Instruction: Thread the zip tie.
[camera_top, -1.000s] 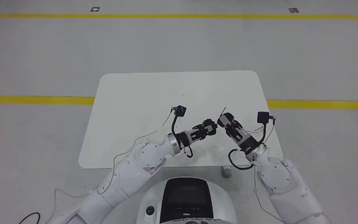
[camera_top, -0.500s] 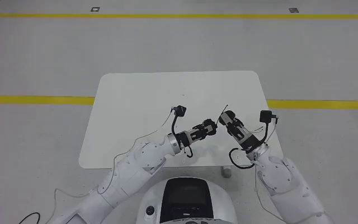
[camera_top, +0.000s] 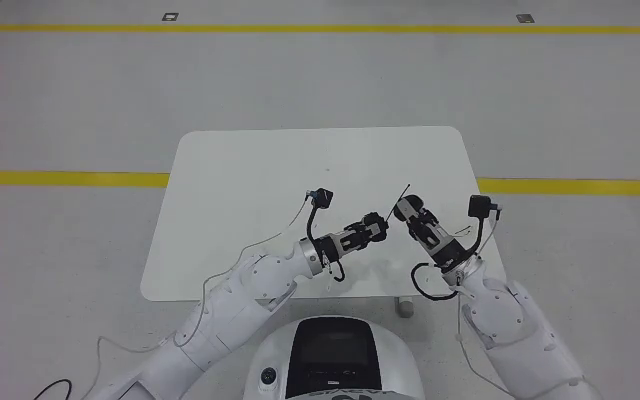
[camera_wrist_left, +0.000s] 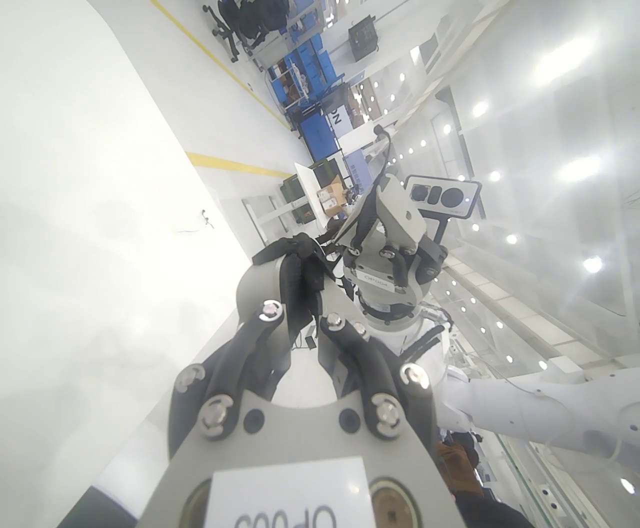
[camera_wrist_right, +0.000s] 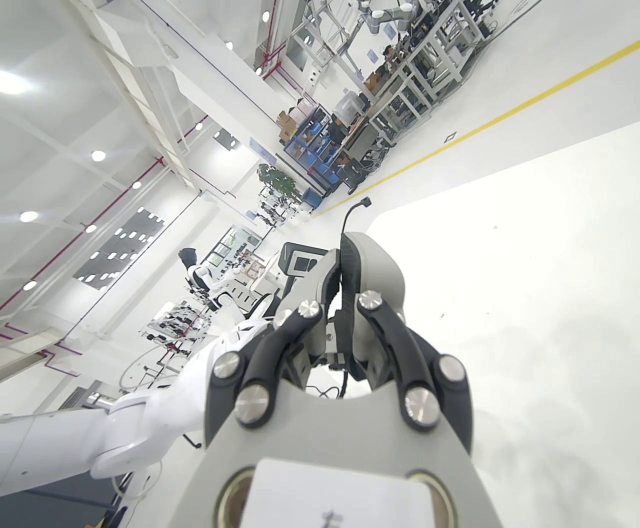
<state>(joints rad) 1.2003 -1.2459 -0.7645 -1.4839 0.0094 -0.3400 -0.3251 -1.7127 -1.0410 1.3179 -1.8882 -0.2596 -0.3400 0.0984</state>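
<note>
Both arms are up over the near right part of the desk (camera_top: 260, 180), with the tools tip to tip and neither touching the desktop.

Right tool (camera_top: 403, 211): jaws pressed fully together on the zip tie (camera_top: 403, 193). From above, the tie shows as a thin dark line running out past the fingertips, slanting away from the robot toward the desk's far side. In the right wrist view the tool (camera_wrist_right: 342, 255) grips the tie (camera_wrist_right: 351, 216) low down. The free length curves up out of the pads and ends in a small blocky head. The tie is held in the air, not resting on anything.

Left tool (camera_top: 378, 222): just beside the right one, with a narrow gap between the tips. In its own wrist view the tool (camera_wrist_left: 300, 252) has its black pads closed against each other. A dark flap shows at the tips, and I cannot tell whether anything is pinched there. I can't make out the tie touching this tool.

Small dark scrap (camera_wrist_left: 204, 219) lies on the desk beyond the tools, too small to identify.
</note>
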